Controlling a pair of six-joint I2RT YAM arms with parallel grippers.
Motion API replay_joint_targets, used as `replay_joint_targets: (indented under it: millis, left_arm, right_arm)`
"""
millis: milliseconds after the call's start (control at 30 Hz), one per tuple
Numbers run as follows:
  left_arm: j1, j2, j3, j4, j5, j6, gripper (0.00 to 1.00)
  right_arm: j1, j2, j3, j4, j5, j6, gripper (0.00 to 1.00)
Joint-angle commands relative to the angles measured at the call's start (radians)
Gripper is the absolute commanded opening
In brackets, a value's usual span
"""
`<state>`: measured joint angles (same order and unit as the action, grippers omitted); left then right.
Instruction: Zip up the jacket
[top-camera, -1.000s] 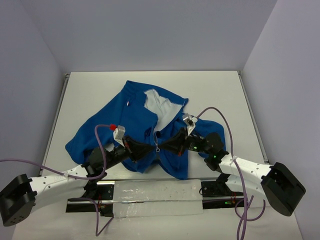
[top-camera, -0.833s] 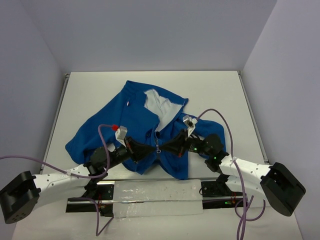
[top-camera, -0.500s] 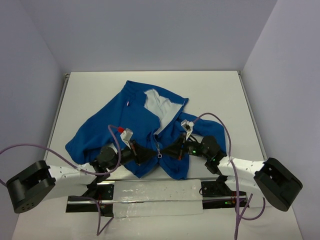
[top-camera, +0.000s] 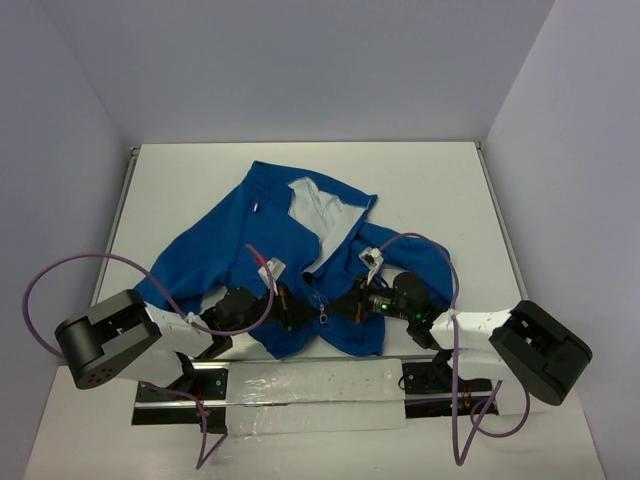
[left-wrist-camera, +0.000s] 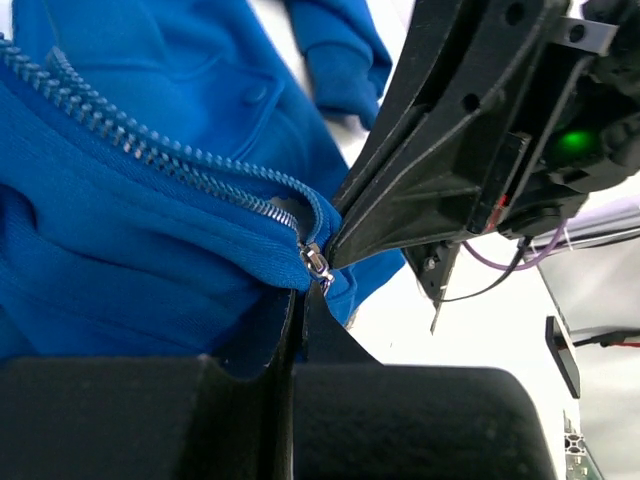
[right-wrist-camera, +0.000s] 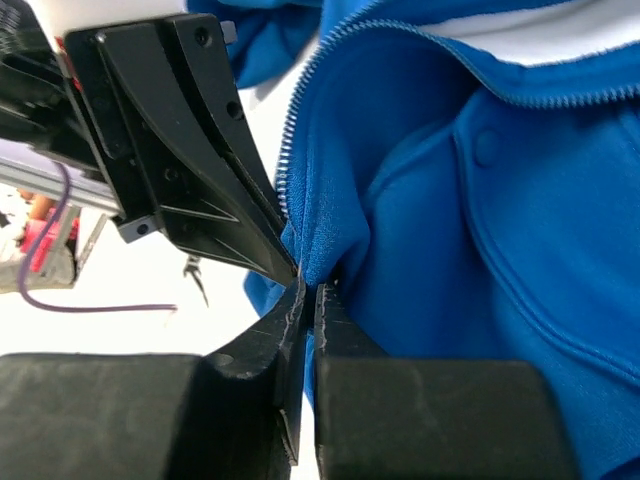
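Observation:
The royal-blue jacket lies half open on the table, with its white lining showing at the collar. My left gripper and right gripper face each other at the jacket's near hem, on either side of the zipper slider. In the left wrist view my left gripper is shut on the hem fabric just below the slider. The zipper teeth run up and to the left from there. In the right wrist view my right gripper is shut on the other front edge of the jacket.
The white table has a raised rim at the left and right. A clear plastic strip lies along the near edge between the arm bases. Purple cables loop from both arms. Grey walls stand on three sides.
Both grippers have moved down toward the table, still holding the hem, and drawn it with them. The left arm has folded inward, and its cable now loops high at the left.

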<state>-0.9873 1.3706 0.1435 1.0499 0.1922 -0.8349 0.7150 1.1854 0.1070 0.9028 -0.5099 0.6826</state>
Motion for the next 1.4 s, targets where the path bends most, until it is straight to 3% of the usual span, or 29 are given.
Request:
replay_joint_targets:
  millis: [0,100,167,233,267,533,633,700,767,967,1067,1267,1367]
  left_arm:
    - [-0.018,0.001,0.042,-0.21,0.171,-0.059,0.0]
    - [-0.016,-0.027,0.084,-0.343,0.165,-0.087,0.0]
    - [-0.016,-0.041,0.119,-0.43,0.172,-0.106,0.0]
    - [-0.016,-0.066,0.135,-0.488,0.18,-0.131,0.0]
    - [-0.017,-0.092,0.14,-0.519,0.182,-0.151,0.0]
    - [-0.022,-0.366,0.176,-0.834,0.105,-0.215,0.0]
    - [-0.022,-0.403,0.196,-0.897,0.111,-0.23,0.0]
    - [-0.022,-0.401,0.212,-0.936,0.125,-0.239,0.0]
    - [-0.022,-0.395,0.215,-0.947,0.13,-0.243,0.0]
    - [-0.022,-0.402,0.229,-0.985,0.111,-0.266,0.0]
    - [-0.021,-0.415,0.238,-0.997,0.101,-0.275,0.0]
    - [-0.021,-0.416,0.273,-1.035,0.095,-0.281,0.0]
    - [-0.021,-0.418,0.279,-1.045,0.091,-0.283,0.0]
  right_arm:
    - [-0.031,-0.027,0.105,0.066,0.12,-0.067,0.16]
    - [-0.031,-0.079,0.126,-0.038,0.093,-0.107,0.28]
    - [-0.031,-0.14,0.144,-0.132,0.084,-0.141,0.45]
    - [-0.031,-0.207,0.169,-0.249,0.091,-0.18,0.49]
    - [-0.029,-0.294,0.189,-0.391,0.107,-0.219,0.53]
    - [-0.003,-0.486,0.356,-0.755,0.139,-0.467,0.55]
    - [0.073,-0.474,0.407,-0.855,0.165,-0.571,0.55]
    - [0.225,-0.445,0.445,-0.927,0.311,-0.657,0.54]
    - [0.273,-0.432,0.442,-0.932,0.358,-0.672,0.54]
    - [0.656,-0.437,0.324,-0.823,0.733,-0.718,0.55]
    - [0.811,-0.366,0.302,-0.786,0.917,-0.743,0.56]
    - [1.039,-0.178,0.27,-0.637,1.262,-0.834,0.58]
    - [1.098,-0.082,0.27,-0.544,1.364,-0.905,0.58]
